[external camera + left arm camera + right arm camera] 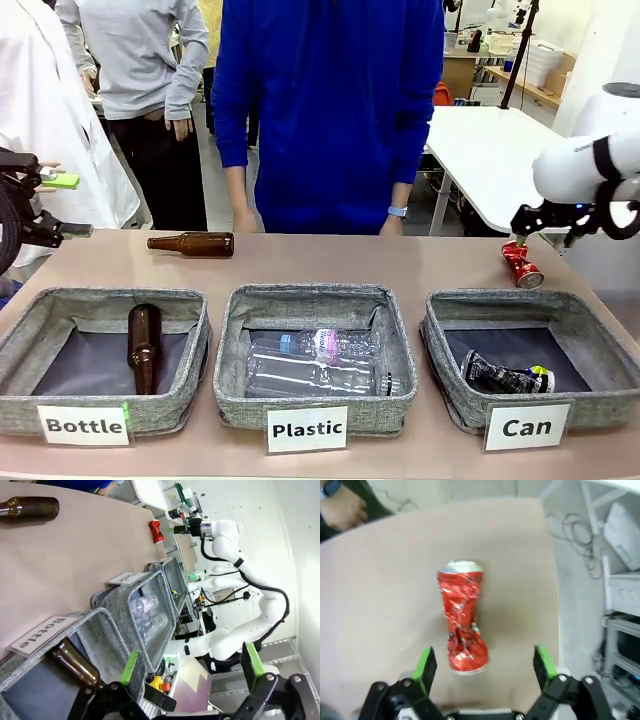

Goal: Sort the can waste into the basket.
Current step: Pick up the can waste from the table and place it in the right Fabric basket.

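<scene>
Can basket [600,408] up front already holds the dark can [505,378]; my right claw [485,662] hangs open over the red can [462,625], lined up to grab, and my left claw [191,665] is open too.

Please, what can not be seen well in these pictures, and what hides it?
Front view: the dark can has print too small and crumpled to read.
Front view: the left edge cuts off the arm behind the left gripper.
Left wrist view: that gripper's body hides one end of the brown bottle in the Bottle basket.
Right wrist view: the corner cuts off the person's hand.
</scene>
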{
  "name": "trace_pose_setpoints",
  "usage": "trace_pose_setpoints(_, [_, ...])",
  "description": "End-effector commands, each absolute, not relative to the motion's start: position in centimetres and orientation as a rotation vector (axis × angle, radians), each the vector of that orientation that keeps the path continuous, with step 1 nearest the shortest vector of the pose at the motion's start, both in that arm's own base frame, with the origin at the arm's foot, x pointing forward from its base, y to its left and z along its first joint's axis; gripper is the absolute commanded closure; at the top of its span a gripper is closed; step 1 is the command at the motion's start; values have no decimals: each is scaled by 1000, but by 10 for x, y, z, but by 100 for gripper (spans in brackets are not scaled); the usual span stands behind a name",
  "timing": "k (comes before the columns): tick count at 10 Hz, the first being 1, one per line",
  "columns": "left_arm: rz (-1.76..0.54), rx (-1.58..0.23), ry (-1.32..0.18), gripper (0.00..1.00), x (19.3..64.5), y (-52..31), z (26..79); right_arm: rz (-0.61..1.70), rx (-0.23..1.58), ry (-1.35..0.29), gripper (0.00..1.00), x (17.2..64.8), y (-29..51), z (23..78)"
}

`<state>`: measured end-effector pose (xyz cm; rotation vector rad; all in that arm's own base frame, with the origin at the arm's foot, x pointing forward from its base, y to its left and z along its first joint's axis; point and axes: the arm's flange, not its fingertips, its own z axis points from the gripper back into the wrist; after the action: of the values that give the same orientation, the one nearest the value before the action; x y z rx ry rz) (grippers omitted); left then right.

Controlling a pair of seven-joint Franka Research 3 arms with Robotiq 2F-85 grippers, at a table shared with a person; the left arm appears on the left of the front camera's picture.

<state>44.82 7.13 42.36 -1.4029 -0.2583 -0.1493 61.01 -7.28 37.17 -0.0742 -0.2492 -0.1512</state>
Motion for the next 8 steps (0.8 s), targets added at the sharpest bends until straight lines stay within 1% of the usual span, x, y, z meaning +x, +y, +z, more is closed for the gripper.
trace_pose_setpoints(1, [-148, -1404, -254, 0, 448, 72, 428, -96, -3, -168, 0, 638, -71, 361])
trace_pose_setpoints(4, [-148, -1404, -254, 0, 448, 72, 428, -88, -24, -111, 0, 652, -68, 324])
trace_pose_setpoints(8, [-148, -1404, -254, 0, 448, 72, 428, -104, -26, -118, 0, 659, -62, 317])
